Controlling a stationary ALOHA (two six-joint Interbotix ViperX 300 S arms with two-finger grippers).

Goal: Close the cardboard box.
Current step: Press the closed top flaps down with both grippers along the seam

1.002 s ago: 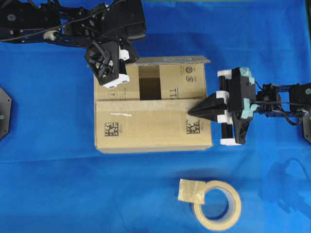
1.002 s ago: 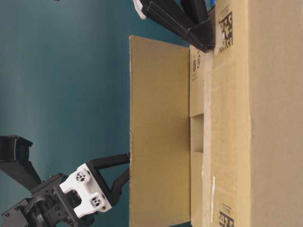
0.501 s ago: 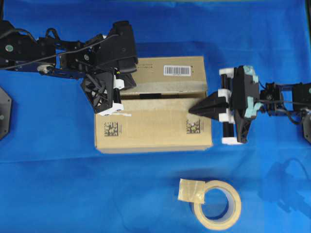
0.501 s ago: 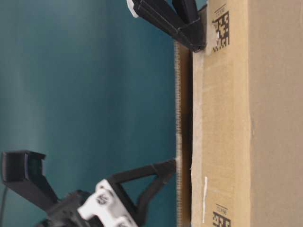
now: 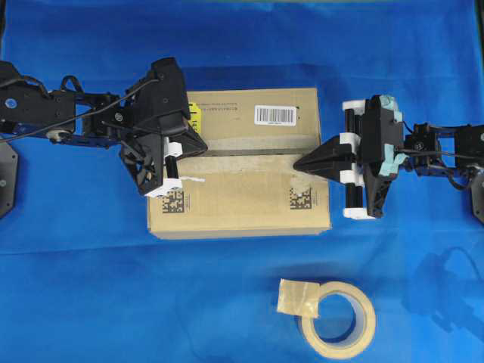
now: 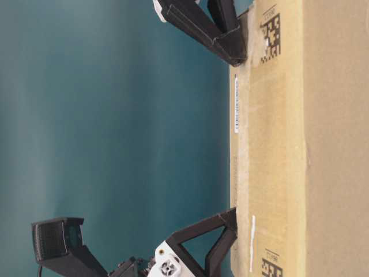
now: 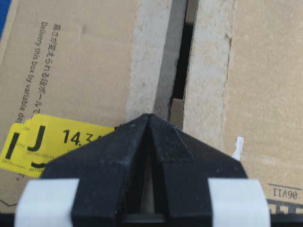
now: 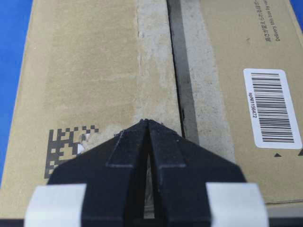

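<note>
Now my left gripper and right gripper, jaws empty, pin both top flaps of the cardboard box along the seam, yet lifting off could let the twelve-o'clock flap spring open.

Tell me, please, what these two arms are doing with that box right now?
They are closing the cardboard box. Both top flaps now lie flat, meeting along a narrow dark seam. The left gripper, shut, rests its tips on the seam's left end beside the yellow sticker. The right gripper, slightly open, presses on the near flap at the box's right end. A tape roll lies untouched on the blue cloth.
</note>
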